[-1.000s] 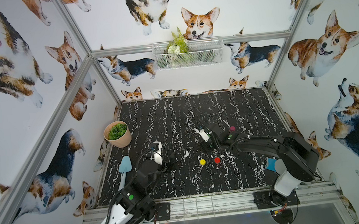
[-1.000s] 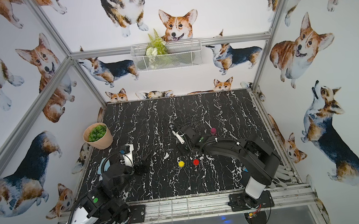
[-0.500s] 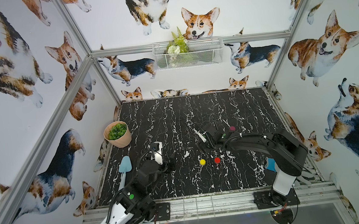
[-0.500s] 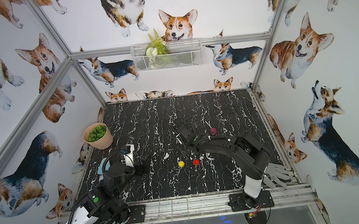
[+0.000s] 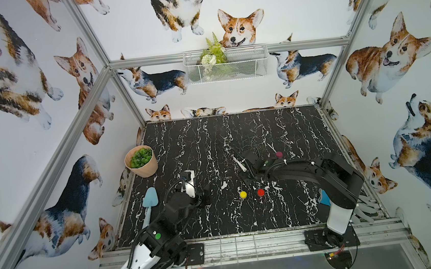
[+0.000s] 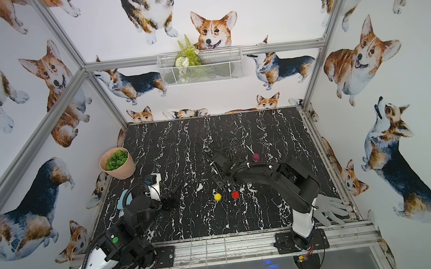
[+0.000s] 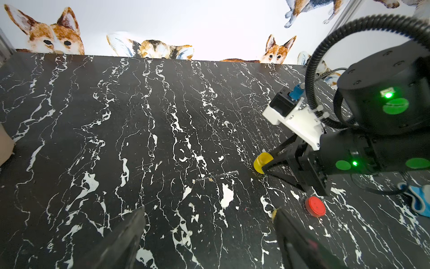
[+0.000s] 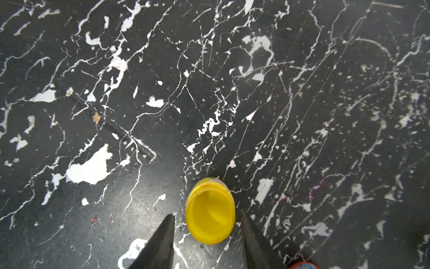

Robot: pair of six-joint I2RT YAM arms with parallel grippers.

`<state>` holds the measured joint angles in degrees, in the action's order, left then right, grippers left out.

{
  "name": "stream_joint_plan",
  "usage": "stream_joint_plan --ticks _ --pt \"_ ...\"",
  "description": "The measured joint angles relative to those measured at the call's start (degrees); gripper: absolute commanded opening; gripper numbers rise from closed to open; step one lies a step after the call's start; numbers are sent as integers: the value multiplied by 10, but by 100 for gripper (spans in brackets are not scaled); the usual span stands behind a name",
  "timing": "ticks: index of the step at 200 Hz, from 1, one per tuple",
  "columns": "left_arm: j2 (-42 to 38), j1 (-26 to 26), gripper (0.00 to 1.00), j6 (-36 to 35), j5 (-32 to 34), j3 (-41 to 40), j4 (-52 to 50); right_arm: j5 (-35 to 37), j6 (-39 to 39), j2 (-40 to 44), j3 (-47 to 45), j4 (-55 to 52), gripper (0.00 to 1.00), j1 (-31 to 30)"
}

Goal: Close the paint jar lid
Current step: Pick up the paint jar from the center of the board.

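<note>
Nearest the front rail, left gripper [image 7: 208, 210] over the black marble table [image 5: 209, 141], fingers spread wide with nothing between them. A little farther in, yellow paint jar [image 8: 210, 223] standing on the table with its open hollow facing up and a red cap [image 5: 260, 192] just beside it, right gripper [image 8: 206, 213] straddling the jar, fingers apart, a sliver of table visible on one side, the other tip at or nearly at the jar's wall. Beyond, small magenta jar [image 5: 278, 155], then potted plant [image 5: 142, 162] by the left wall and wire basket [image 5: 225, 65] on the back wall.
</note>
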<state>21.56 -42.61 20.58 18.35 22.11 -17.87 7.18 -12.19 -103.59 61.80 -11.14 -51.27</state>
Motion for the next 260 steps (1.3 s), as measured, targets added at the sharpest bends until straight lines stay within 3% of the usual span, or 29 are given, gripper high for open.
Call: stream_joint_plan --ticks 86,155,202,260 --pt "0 0 89 0 0 0 0 -4 0 -14 12 -2 30 0" --pt "-1 0 88 -3 10 -12 10 -4 0 -10 12 -2 29 0" --pt "27 0 85 -26 7 -29 66 -12 5 0 23 -16 29 0" --pt "53 0 78 -99 -34 -101 211 -62 34 52 81 -88 28 12"
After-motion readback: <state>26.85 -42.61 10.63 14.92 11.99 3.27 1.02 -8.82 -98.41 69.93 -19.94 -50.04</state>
